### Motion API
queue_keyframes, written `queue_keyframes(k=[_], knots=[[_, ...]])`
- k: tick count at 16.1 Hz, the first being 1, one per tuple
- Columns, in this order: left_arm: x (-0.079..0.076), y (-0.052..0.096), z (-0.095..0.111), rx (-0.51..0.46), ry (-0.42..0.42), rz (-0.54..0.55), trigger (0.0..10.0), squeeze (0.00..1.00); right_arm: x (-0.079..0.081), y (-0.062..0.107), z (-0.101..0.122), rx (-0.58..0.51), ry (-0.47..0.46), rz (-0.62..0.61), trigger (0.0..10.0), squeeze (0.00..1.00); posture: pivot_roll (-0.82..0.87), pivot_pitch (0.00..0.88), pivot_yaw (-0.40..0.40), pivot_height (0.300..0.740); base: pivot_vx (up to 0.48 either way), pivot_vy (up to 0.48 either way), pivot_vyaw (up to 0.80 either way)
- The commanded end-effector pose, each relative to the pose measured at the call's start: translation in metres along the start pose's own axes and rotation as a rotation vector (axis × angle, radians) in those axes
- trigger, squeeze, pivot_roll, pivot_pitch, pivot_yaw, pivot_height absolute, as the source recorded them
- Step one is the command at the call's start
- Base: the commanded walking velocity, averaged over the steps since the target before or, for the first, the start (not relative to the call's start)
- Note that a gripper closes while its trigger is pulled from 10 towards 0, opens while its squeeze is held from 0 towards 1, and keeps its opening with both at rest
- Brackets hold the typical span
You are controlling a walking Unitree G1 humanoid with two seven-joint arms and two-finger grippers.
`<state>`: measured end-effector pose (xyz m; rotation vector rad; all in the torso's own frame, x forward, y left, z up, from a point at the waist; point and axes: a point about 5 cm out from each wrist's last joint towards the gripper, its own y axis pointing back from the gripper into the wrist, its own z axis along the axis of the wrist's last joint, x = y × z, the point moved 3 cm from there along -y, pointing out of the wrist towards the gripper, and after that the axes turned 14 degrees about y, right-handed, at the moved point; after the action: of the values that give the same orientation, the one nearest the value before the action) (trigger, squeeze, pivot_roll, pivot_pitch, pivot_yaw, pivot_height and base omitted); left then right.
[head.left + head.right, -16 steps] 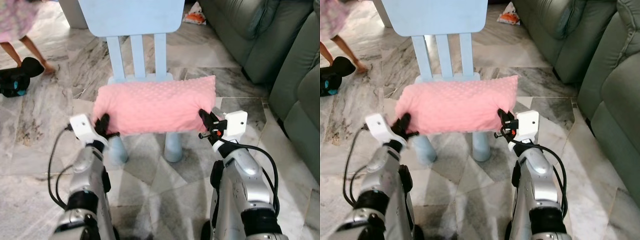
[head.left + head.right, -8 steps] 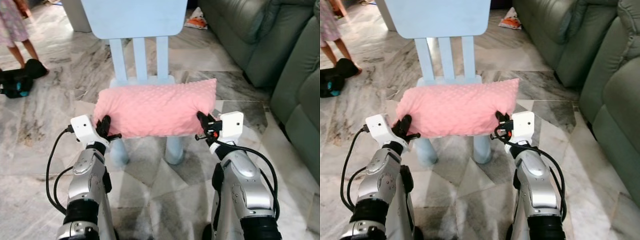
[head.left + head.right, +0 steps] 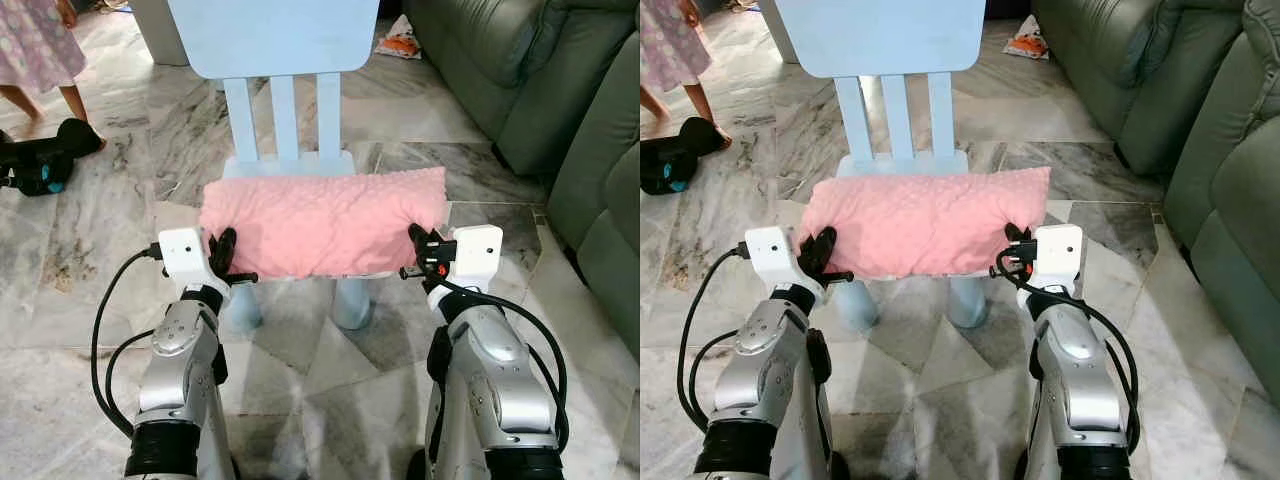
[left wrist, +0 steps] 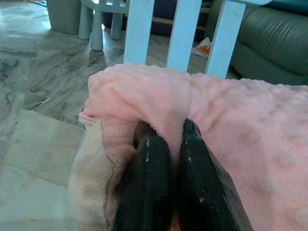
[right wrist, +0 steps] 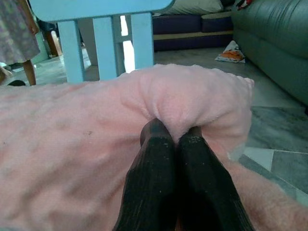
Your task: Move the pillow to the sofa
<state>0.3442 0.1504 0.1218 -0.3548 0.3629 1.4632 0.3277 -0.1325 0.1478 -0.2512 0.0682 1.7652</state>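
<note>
Pink pillow (image 3: 322,220) over blue chair (image 3: 285,100) — both tools pinching ends.

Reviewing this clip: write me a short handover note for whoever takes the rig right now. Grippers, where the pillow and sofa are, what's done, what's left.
Left gripper: shut, pinching a fold of the pink dimpled fabric pillow at its left end.
Right gripper: shut on a fold at the pillow's right end.
The pillow spans both grippers, over the seat of the light blue plastic child's chair; whether it rests on the seat or is lifted clear cannot be told.
The grey-green leather sofa stands to the robot's right, across the marble floor.
A person stands far left.
Done: two-handed grasp. Left: lift, turn right, carry, place on the sofa.
</note>
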Motion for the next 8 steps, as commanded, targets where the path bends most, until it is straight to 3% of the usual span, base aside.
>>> queue_keyframes(k=[1,8], knots=[[0.0012,0.0015,0.0042,-0.003,-0.015,0.009,10.0,0.00,0.0000,0.0004,0.0121,-0.040,-0.003,-0.003,10.0,0.00,-0.18,0.000,0.061,0.333,0.000,0.000,0.00],[0.0004,0.0037,0.0010,0.026,-0.007,0.011,10.0,0.00,-0.0007,0.0019,0.0129,-0.032,-0.021,-0.003,10.0,0.00,-0.18,0.000,0.063,0.353,0.000,0.000,0.00]])
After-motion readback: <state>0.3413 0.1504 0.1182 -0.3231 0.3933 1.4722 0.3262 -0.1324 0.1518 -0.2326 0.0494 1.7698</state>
